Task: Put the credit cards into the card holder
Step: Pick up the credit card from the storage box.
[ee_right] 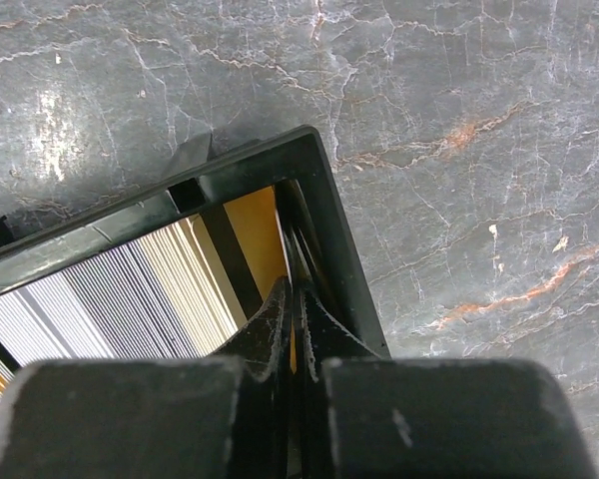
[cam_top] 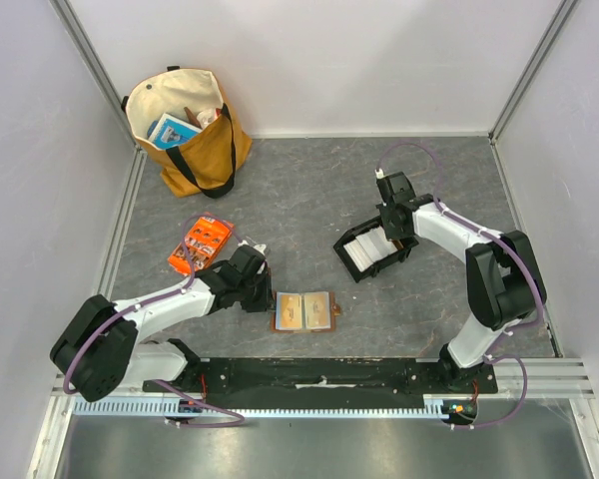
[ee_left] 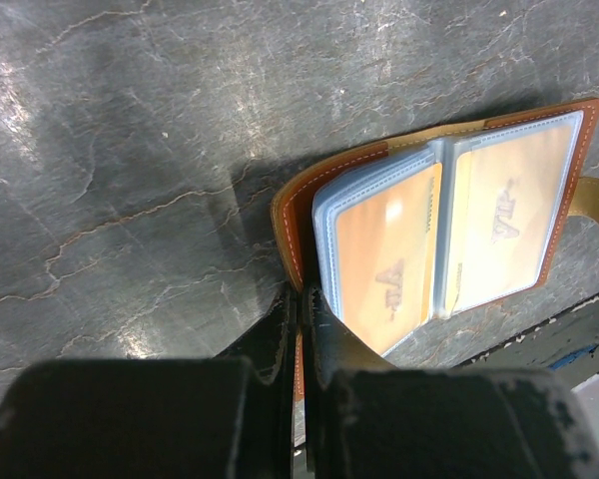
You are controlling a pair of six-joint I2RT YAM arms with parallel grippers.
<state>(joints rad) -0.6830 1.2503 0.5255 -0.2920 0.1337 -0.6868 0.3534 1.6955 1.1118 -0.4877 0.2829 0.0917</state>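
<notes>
The tan-brown card holder (cam_top: 304,311) lies open on the grey table, its clear sleeves with orange inserts facing up (ee_left: 449,230). My left gripper (ee_left: 304,297) is shut on the holder's leather left edge, low at the table (cam_top: 263,291). The credit cards (ee_right: 110,299) stand packed on edge in a black tray (ee_right: 329,220), white and pale in the top view (cam_top: 364,249). My right gripper (ee_right: 295,289) reaches down into the tray's end (cam_top: 392,238), by the inner wall. Its jaws are pressed on a thin whitish-grey card edge; most of that card is hidden.
A tan tote bag (cam_top: 185,130) with items inside stands at the back left. An orange printed packet (cam_top: 200,244) lies just behind my left arm. White walls enclose the table on three sides, and a metal rail (cam_top: 319,384) runs along the near edge.
</notes>
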